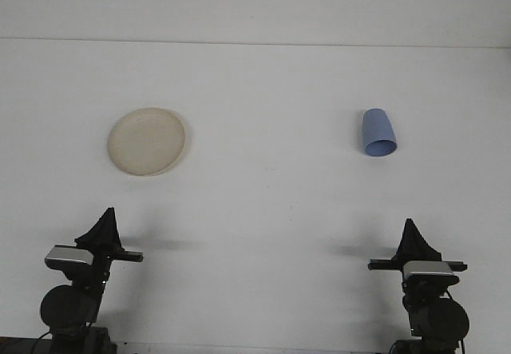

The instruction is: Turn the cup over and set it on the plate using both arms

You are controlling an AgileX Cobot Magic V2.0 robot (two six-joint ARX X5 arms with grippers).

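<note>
A round cream plate (pixel 148 141) lies flat on the white table, left of centre. Far to its right a blue cup (pixel 378 133) lies on its side, its wider end turned toward me. My left gripper (pixel 108 214) sits low at the front left, well short of the plate, with its fingers drawn together into one dark point and nothing held. At the front right my right gripper (pixel 410 224) looks the same, shut and empty, a good way in front of the cup.
The white table (pixel 263 210) stretches between plate and cup and back to a pale wall (pixel 255 2). Both arm bases stand at the front edge.
</note>
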